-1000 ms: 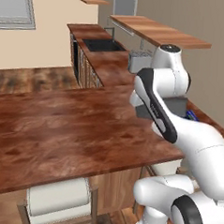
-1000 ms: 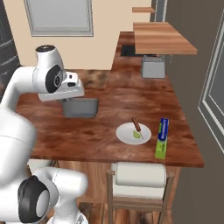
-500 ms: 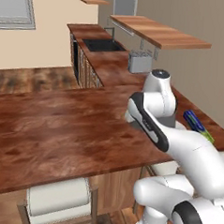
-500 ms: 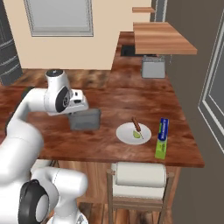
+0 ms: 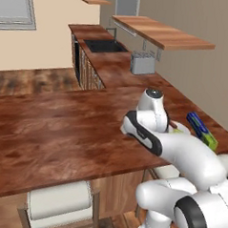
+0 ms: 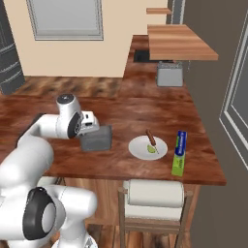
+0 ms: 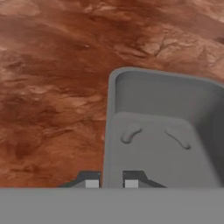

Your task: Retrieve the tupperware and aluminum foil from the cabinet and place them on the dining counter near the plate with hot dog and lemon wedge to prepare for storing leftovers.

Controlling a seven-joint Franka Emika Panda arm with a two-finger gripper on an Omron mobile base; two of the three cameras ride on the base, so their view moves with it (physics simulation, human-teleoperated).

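Note:
The tupperware (image 6: 97, 139), a small dark grey tub, is low over the dining counter (image 6: 126, 116), left of the plate (image 6: 140, 150). My gripper (image 6: 90, 130) is shut on its left wall. In the hand view the two fingertips (image 7: 92, 182) straddle that wall of the tupperware (image 7: 157, 131), one inside and one outside, around my gripper's (image 7: 111, 181) middle. The white plate carries the hot dog (image 6: 151, 139) and the lemon wedge (image 6: 152, 149). The blue aluminum foil (image 6: 179, 152) box lies right of the plate; the aluminum foil (image 5: 201, 130) also shows behind my arm.
A grey boxy appliance (image 6: 169, 75) stands farther back on the counter under a wooden wall shelf (image 6: 179, 41). A sink (image 5: 103, 46) lies beyond it. White cushioned stools (image 6: 152, 193) sit at the counter's near edge. Broad bare wood (image 5: 53, 126) stretches left of my arm.
My arm has swung down and toward the counter's near edge, carrying the tupperware lower and a little closer to the plate. Plate and foil box have not moved.

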